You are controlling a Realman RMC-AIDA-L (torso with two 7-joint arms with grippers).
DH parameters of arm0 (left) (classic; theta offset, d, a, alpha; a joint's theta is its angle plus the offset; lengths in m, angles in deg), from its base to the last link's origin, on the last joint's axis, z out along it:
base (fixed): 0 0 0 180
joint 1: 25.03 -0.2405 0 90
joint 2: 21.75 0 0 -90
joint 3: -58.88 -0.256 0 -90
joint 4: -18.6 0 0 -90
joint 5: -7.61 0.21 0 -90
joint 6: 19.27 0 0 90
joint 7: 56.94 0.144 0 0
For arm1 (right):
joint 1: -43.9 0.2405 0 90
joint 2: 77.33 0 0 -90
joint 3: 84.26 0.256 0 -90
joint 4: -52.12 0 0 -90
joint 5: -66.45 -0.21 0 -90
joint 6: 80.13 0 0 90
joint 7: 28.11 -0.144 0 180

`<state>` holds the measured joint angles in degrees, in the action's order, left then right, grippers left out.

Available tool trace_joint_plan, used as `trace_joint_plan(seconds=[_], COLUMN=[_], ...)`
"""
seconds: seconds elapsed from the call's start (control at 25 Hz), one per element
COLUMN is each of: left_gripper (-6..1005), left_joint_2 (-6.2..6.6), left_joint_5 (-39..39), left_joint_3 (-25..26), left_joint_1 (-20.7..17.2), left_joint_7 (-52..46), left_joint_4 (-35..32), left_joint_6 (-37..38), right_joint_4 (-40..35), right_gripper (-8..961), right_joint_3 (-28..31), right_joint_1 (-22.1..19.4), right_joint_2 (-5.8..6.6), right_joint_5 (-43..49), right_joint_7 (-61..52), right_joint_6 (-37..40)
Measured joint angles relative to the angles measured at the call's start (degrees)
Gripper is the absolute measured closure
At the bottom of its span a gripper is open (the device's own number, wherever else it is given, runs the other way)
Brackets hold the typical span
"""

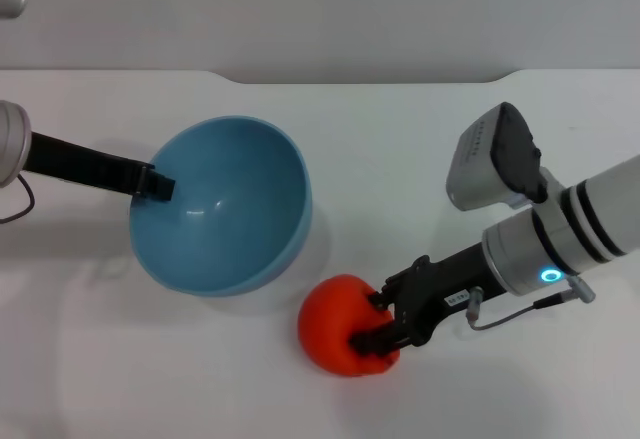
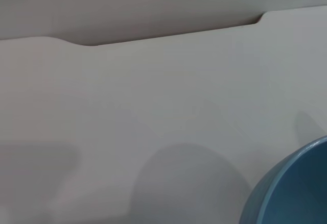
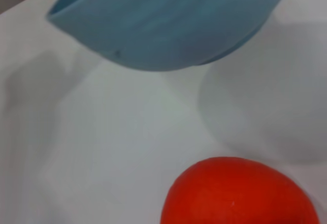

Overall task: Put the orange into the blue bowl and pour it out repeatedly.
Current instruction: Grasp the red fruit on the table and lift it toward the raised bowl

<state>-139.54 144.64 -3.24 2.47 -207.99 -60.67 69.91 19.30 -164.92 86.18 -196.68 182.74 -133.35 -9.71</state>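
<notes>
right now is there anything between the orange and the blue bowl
Nothing: only bare white table separates the orange, with the right claw closing on it, from the blue bowl held tilted by the left claw. The head view shows it.

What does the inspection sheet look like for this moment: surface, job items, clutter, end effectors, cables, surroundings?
Surface: white table, notch along its far edge.
Job's things: blue bowl tilted and empty, lifted at its left rim; orange outside the bowl, beside it on the table.
Clutter: nothing seen.
End effectors: left end effector grips the bowl's rim; right end effector closing on the orange's side.
Cables: a thin grey lead loops by the right wrist; a dark cable at the left arm.
Surroundings: plain grey wall behind the table.
</notes>
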Motion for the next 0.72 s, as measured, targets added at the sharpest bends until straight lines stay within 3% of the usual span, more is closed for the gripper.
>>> trace_joint_plan(seconds=[0.28, 0.44, 0.64, 0.72], left_gripper=[1000, 1000, 1001, 1001], left_joint_2=[0.02, 0.02, 0.02, 0.02], left_joint_5=[0.0, 0.0, 0.0, 0.0], left_joint_3=[-2.0, -3.1, -4.6, -4.9], left_joint_1=[0.2, 0.3, 0.4, 0.6], left_joint_7=[0.0, 0.0, 0.0, 0.0], left_joint_4=[0.8, 2.2, 2.8, 2.9], left_joint_6=[-0.6, -1.1, -1.4, -1.4], right_joint_4=[-0.4, -2.3, -8.2, -11.6], right_gripper=[448, 521, 758, 798], right_joint_3=[0.6, 3.0, 8.6, 11.3], right_joint_1=[-1.4, -4.5, -9.7, -12.0], right_joint_2=[0.34, 0.78, 0.93, 1.06], right_joint_5=[-3.0, -6.8, -7.1, -7.1], right_joint_7=[-0.5, -0.4, -0.1, -0.1], right_joint_6=[-1.4, -0.4, 4.8, 7.8])
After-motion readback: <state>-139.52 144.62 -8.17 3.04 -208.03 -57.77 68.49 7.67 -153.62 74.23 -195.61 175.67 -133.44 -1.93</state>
